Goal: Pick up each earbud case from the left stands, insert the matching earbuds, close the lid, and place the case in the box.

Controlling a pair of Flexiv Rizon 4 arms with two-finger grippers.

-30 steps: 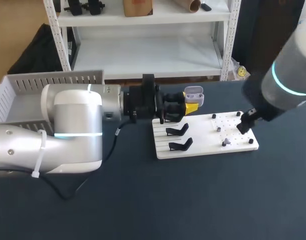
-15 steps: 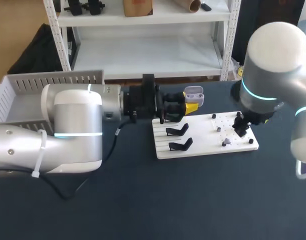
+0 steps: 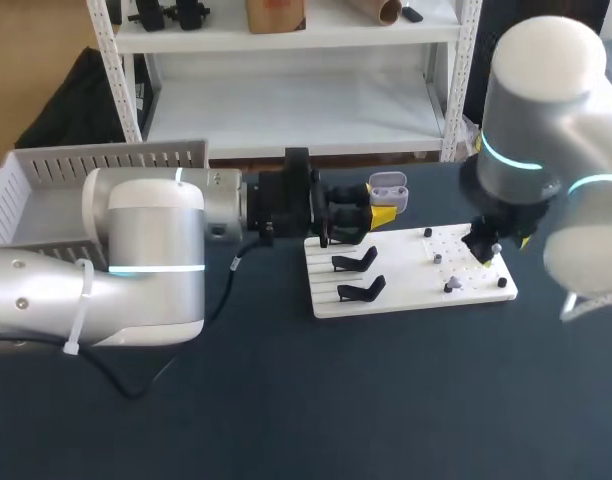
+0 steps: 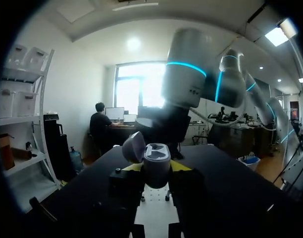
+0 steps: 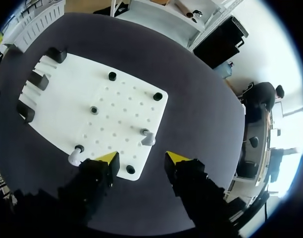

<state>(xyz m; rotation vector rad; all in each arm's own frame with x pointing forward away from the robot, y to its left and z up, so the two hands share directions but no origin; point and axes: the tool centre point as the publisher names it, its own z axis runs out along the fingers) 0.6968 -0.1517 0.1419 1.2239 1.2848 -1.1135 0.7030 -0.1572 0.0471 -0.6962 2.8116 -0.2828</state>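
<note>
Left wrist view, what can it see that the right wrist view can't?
Only the left wrist view shows the open earbud case, gripped in the left tool, with the right arm ahead of it. Only the right wrist view shows the open right tool above an edge of the white board, plus grey earbuds and black stands. Both show the white board and the dark table.

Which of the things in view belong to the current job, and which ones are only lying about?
Belong to the job: open earbud case, held in the left claw; earbuds on the white board; black stands; grey box; right claw, open above the board.
Only lying about: black cable hanging from the left arm.
</note>
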